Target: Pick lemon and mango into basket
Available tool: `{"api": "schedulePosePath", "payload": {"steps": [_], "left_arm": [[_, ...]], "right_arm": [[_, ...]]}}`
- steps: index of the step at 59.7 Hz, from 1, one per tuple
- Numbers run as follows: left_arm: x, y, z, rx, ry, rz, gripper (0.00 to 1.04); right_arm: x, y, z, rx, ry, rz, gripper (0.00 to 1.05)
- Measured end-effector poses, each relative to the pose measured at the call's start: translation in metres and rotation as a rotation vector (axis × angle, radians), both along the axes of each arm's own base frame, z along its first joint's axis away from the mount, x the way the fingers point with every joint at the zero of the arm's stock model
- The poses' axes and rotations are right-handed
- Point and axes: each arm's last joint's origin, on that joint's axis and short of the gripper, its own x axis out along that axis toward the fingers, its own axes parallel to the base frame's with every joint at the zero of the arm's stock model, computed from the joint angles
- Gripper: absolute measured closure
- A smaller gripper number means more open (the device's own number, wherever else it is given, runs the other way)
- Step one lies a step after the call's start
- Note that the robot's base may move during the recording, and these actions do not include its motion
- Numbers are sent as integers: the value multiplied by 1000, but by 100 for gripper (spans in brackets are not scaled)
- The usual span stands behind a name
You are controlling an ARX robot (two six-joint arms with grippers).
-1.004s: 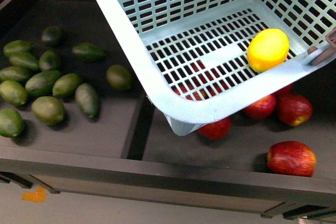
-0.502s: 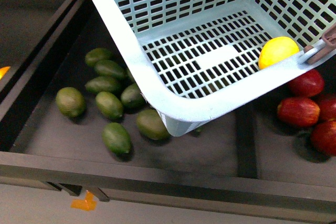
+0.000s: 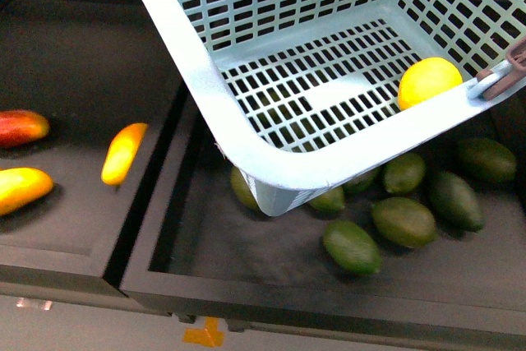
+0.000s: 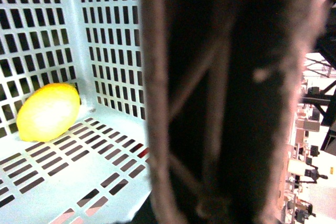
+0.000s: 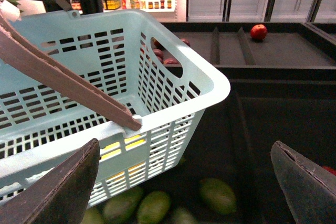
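The pale teal basket [image 3: 205, 96] hangs tilted over the shelf and fills the upper front view. The yellow lemon [image 3: 429, 81] lies inside it against the near wall, also seen as the lemon [image 4: 48, 111] on the slotted floor [image 4: 105, 150]. My left gripper [image 4: 197, 208] is shut on the basket; its brown handle [image 4: 157, 103] blurs across that view and hides the jaws. My right gripper [image 5: 184, 187] is open beside the basket [image 5: 173, 72], above green fruits. A red-orange mango [image 3: 20, 127] lies at the far left of the shelf.
Green avocados [image 3: 403, 221] lie in the bin under the basket. Two yellow-orange mangoes [image 3: 123, 152] [image 3: 23, 187] lie in the left bin, past a dark divider [image 3: 152, 195]. The shelf's front edge [image 3: 329, 306] runs below. A red apple [image 5: 258, 31] sits on a far shelf.
The view has swung left along the shelf: red apples left the picture, green avocados slid to the right, yellow and red mangoes came in at the left. The basket and lemon kept their place.
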Motion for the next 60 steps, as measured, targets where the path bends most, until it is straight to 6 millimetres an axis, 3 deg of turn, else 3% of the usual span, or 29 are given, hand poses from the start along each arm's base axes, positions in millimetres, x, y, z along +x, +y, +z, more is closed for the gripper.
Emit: {"api": "schedulePosePath", "payload": {"steps": [60], "left_arm": [[0, 0, -1, 2, 1, 2, 101]], "right_arm": [[0, 0, 0, 0, 0, 3, 9]]}}
